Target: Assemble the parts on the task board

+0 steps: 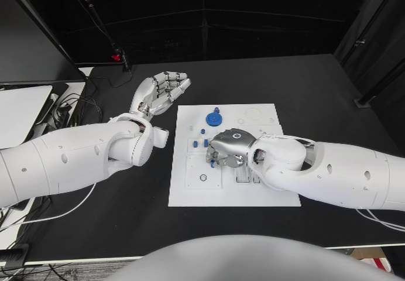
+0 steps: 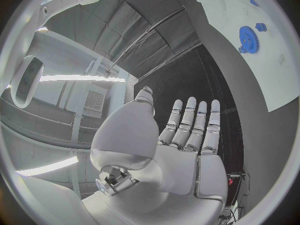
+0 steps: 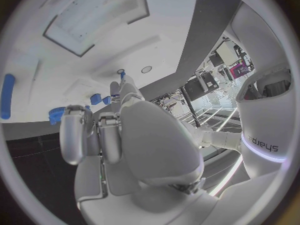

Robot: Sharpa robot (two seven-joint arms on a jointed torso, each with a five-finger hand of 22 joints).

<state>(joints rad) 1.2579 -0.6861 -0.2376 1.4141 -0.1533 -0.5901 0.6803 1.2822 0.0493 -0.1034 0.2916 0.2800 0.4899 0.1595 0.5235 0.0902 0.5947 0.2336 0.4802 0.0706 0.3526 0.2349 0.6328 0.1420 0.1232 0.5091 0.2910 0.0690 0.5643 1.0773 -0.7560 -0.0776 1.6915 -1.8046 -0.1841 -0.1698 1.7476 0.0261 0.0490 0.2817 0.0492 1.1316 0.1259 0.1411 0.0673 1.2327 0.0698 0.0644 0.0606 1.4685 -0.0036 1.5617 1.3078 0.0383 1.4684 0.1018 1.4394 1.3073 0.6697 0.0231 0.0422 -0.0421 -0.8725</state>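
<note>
Two white arms reach in over the black table [image 1: 337,88], and between them lies the task board [image 1: 232,196], the white plate used here as the landmark. The board carries the small blue parts and several shallow recesses.

The left arm [image 1: 76,158] lies beside the board's left edge. Its left hand [image 1: 160,91] stands off the board's far-left corner, above the bare table, fingers straight and spread a little, with nothing in it; the left wrist view shows the same released hand [image 2: 169,150] with the board's edge and a blue gear [image 2: 249,36] off to one side.

The right arm [image 1: 337,170] crosses the board's right edge and covers part of its right half. The right hand [image 1: 226,149] sits over the middle of the board, fingers curled downward toward the surface. It seems to grasp a small blue part: a bit of blue shows at the fingertips in the head view, and the right wrist view shows the fingers [image 3: 78,135] bent close together above the board with a small blue part at the tips of the thumb and fingers.

One blue gear [image 1: 214,119] with a small knob lies near the board's far edge. Three small blue pieces [image 1: 200,142] sit just left of the right hand. One small ring-shaped mark [image 1: 202,177] lies on the board's near-left part.

Beyond the table's left edge lie cables [image 1: 72,108] and a pale flat device [image 1: 19,111].
</note>
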